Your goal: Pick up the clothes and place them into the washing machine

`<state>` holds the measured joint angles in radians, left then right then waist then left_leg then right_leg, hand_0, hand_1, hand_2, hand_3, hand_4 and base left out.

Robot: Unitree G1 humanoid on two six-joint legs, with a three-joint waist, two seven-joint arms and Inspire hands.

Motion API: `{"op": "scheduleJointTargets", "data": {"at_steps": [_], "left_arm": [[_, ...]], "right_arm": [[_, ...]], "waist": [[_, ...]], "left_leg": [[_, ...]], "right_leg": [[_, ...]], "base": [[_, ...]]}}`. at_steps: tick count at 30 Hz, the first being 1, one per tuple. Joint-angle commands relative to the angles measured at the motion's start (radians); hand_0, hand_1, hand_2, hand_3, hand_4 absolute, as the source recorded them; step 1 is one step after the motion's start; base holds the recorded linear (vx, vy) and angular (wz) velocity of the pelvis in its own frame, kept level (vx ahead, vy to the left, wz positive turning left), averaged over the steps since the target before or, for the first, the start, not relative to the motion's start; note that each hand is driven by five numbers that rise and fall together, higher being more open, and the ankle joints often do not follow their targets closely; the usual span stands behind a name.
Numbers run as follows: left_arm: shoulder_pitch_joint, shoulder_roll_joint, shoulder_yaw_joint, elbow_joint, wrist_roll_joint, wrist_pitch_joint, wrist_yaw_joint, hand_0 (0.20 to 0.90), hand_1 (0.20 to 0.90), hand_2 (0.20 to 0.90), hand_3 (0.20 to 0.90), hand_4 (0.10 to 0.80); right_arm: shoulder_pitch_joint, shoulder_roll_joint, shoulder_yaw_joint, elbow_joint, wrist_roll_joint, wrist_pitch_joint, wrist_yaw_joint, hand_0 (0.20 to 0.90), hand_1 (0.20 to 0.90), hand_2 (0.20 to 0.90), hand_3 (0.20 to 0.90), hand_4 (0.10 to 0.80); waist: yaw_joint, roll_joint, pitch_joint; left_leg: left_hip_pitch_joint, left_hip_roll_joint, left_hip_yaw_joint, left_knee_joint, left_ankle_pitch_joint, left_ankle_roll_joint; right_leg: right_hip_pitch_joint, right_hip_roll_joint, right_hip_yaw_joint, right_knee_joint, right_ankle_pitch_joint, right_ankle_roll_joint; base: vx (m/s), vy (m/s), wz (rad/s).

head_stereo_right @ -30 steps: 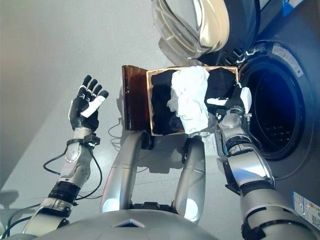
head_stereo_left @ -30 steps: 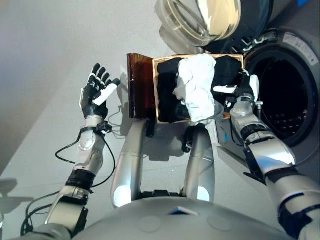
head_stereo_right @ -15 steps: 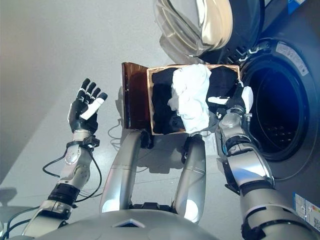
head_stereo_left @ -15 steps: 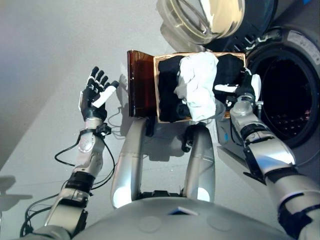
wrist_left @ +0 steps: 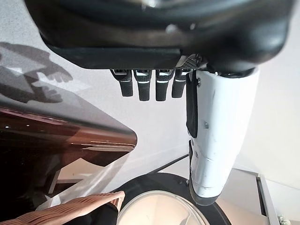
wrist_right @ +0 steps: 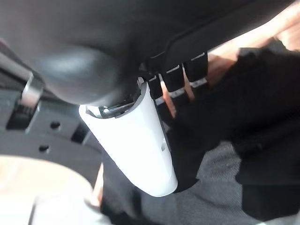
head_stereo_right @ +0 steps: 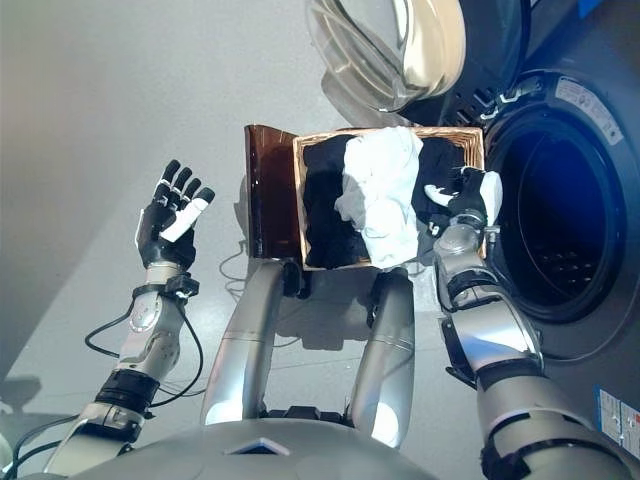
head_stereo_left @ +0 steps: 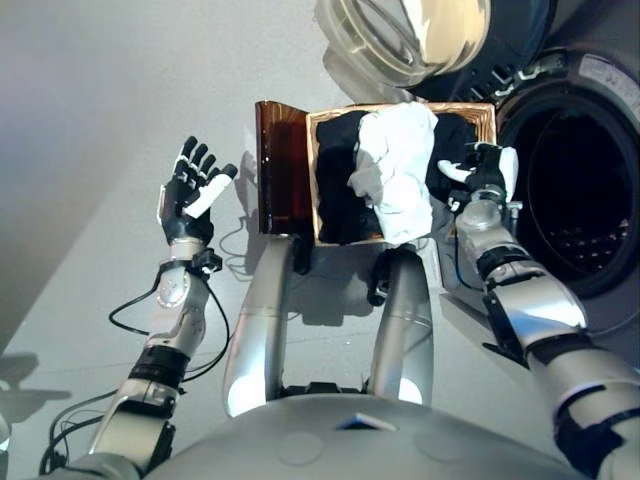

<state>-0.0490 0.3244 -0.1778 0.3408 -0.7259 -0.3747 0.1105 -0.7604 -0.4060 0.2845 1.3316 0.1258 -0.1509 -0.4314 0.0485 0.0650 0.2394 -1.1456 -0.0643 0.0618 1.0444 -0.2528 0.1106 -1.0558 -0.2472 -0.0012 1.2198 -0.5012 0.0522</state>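
Observation:
A wicker basket (head_stereo_left: pixel 400 107) sits on the floor in front of me. It holds black clothes (head_stereo_left: pixel 335 180) with a crumpled white garment (head_stereo_left: pixel 395 170) draped over the middle. My right hand (head_stereo_left: pixel 484 178) is over the basket's right end, against the black cloth (wrist_right: pixel 248 117), which lies right beside its white-covered thumb (wrist_right: pixel 140 140). The washing machine's dark drum opening (head_stereo_left: pixel 580 190) gapes just right of the basket. My left hand (head_stereo_left: pixel 190 195) is raised away to the left of the basket, open and empty, palm towards the basket.
The machine's round glass door (head_stereo_left: pixel 410 35) stands swung open beyond the basket. A dark brown panel (head_stereo_left: pixel 282 170) stands against the basket's left side. Grey floor spreads to the left.
My right hand has stayed over the basket's right end. The left hand has stayed where it was.

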Motion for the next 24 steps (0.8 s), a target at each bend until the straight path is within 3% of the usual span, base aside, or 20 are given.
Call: {"op": "scheduleJointTargets", "data": {"at_steps": [1, 13, 19, 24], "left_arm": [[-0.007, 0.015, 0.04, -0.126, 0.013, -0.069, -0.006, 0.9, 0.9, 0.9, 0.9, 0.8], [-0.013, 0.014, 0.052, -0.105, 0.022, -0.074, -0.001, 0.9, 0.9, 0.9, 0.9, 0.8], [-0.01, 0.007, 0.082, -0.076, 0.01, -0.083, 0.007, 0.9, 0.9, 0.9, 0.9, 0.8], [-0.01, -0.005, 0.105, -0.05, -0.005, -0.088, 0.004, 0.9, 0.9, 0.9, 0.9, 0.8]], "right_arm": [[-0.022, 0.005, 0.024, 0.004, -0.022, -0.033, 0.009, 0.2, 0.2, 0.2, 0.2, 0.3], [-0.013, -0.024, -0.015, -0.005, -0.005, -0.038, -0.014, 0.2, 0.2, 0.2, 0.2, 0.3], [0.04, -0.016, -0.144, -0.117, 0.255, -0.142, 0.013, 0.2, 0.2, 0.2, 0.2, 0.3], [0.115, -0.001, -0.17, -0.239, 0.349, -0.202, 0.058, 0.2, 0.2, 0.2, 0.2, 0.3]], "waist": [[0.024, -0.003, -0.028], [0.013, -0.009, -0.032], [-0.012, -0.02, -0.033], [-0.033, -0.033, -0.035]], "left_leg": [[0.065, 0.018, -0.015, 0.12, -0.193, -0.018], [0.092, 0.02, -0.009, 0.071, -0.183, -0.017], [0.16, 0.023, 0.001, -0.068, -0.131, -0.025], [0.236, 0.025, 0.009, -0.203, -0.081, -0.032]], "right_leg": [[-0.029, 0.029, 0.017, -0.05, 0.148, -0.067], [-0.011, 0.028, 0.018, -0.09, 0.167, -0.058], [0.049, 0.043, 0.001, -0.233, 0.227, -0.039], [0.109, 0.063, -0.005, -0.349, 0.287, -0.021]], "base": [[0.0, 0.0, 0.0], [0.0, 0.0, 0.0], [0.003, -0.001, -0.01], [0.015, -0.002, -0.13]]}}
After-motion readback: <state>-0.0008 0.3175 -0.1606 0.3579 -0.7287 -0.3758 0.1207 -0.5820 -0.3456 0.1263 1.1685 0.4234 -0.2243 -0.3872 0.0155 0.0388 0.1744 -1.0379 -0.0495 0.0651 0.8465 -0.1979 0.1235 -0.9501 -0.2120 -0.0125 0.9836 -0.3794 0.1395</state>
